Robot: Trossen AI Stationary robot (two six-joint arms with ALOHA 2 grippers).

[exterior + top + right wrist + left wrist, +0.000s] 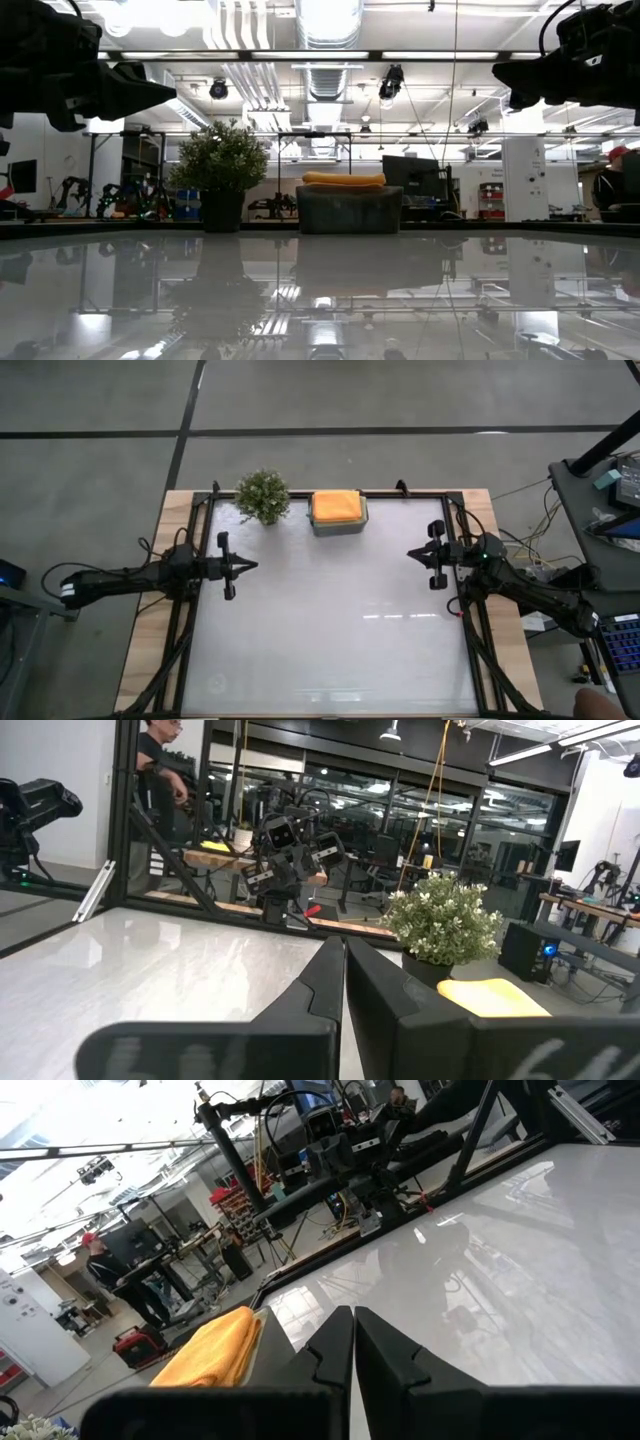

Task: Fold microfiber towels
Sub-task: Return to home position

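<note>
An orange microfiber towel [336, 506] lies folded on top of the small grey bin [339, 525] at the table's far edge; it also shows in the low view [344, 179] and in both wrist views [212, 1348] [492, 997]. No other towel is in view. My left gripper [254, 565] hovers shut at the table's left side, pointing level toward the right. My right gripper [410, 553] hovers shut at the right side, pointing toward the left. Both are above the white table top and hold nothing.
A little green potted plant [263, 495] stands left of the bin at the far edge. A black frame [200, 525] runs around the white table top [330, 630]. People show in the room beyond the table, in both wrist views.
</note>
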